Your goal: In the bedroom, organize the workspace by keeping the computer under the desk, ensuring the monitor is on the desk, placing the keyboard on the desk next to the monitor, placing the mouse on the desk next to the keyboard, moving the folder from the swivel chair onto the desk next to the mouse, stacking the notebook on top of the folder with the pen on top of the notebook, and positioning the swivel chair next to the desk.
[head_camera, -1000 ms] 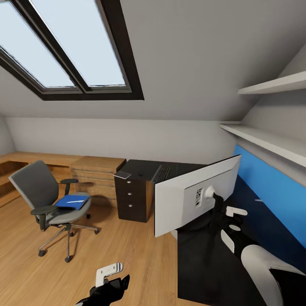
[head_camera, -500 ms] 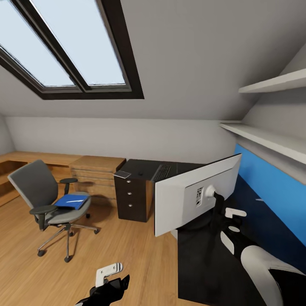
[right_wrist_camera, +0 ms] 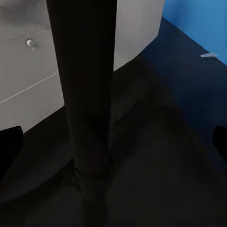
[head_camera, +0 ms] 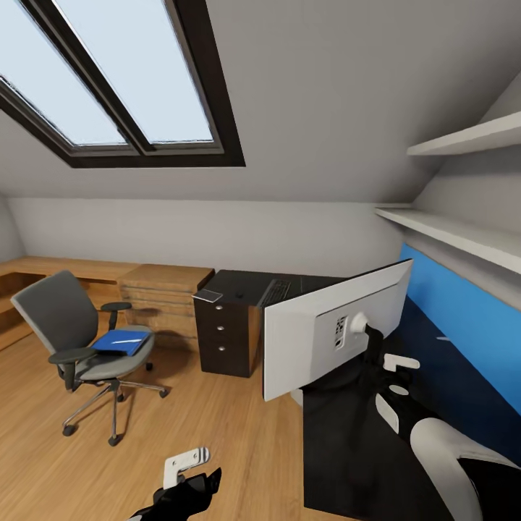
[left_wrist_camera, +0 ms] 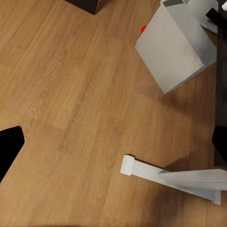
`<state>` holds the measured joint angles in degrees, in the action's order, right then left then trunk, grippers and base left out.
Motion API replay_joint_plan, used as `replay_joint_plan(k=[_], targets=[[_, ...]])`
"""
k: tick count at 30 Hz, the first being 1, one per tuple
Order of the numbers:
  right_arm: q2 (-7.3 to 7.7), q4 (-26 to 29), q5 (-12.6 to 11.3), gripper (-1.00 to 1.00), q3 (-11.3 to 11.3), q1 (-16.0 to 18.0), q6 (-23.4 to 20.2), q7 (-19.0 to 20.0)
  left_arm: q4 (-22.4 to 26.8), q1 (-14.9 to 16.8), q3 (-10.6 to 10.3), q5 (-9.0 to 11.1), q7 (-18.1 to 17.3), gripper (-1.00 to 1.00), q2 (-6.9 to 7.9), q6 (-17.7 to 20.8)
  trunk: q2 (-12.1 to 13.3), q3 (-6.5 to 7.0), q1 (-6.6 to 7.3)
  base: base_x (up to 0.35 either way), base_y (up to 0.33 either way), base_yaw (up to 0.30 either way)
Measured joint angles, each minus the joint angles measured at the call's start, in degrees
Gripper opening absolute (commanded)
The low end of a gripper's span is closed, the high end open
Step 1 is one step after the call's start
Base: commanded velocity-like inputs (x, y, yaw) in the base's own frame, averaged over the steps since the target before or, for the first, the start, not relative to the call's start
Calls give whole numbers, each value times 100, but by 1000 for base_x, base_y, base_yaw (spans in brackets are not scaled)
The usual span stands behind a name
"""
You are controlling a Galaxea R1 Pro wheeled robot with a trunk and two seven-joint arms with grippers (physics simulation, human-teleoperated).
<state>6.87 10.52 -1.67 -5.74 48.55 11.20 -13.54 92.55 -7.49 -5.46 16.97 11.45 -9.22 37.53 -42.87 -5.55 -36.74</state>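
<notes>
The monitor (head_camera: 318, 336) stands on the black desk (head_camera: 347, 441) with its white back toward me. My right gripper (head_camera: 374, 354) is open around its thin black stand (right_wrist_camera: 87, 85), jaws well apart on either side. The keyboard (head_camera: 275, 294), the mouse (head_camera: 238, 295) and the grey notebook (head_camera: 208, 296) lie on the desk's far wing. The blue folder (head_camera: 123, 343) rests on the swivel chair (head_camera: 79, 340). A small white sliver, likely the pen (head_camera: 441, 339), lies near the blue panel. My left gripper (head_camera: 189, 474) hangs open above the floor; under it are bare wood and the desk's white foot.
A dark three-drawer unit (head_camera: 224, 340) holds up the desk's far wing. A light wooden drawer cabinet (head_camera: 163, 293) and a low wooden bench stand along the back wall. The desk's white foot (left_wrist_camera: 175, 177) lies on the wood floor. Shelves (head_camera: 463, 239) run above the desk.
The monitor's far edge has risen slightly. The swivel chair has drifted a little to the left. Both arms have hardly moved.
</notes>
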Motion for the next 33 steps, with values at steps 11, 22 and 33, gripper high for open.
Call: replay_joint_plan(k=[11,22,33], targets=[[0,0,0,100,0,3,0,1,0,0,12,0,0,100,0,0,-442,-198,-242,0,0,0],[0,0,0,100,0,2,0,0,0,0,22,0,0,100,0,0,-884,-396,-484,0,0,0],[0,0,0,100,0,3,0,-2,0,0,22,0,0,100,0,0,-1006,-451,-550,0,0,0]])
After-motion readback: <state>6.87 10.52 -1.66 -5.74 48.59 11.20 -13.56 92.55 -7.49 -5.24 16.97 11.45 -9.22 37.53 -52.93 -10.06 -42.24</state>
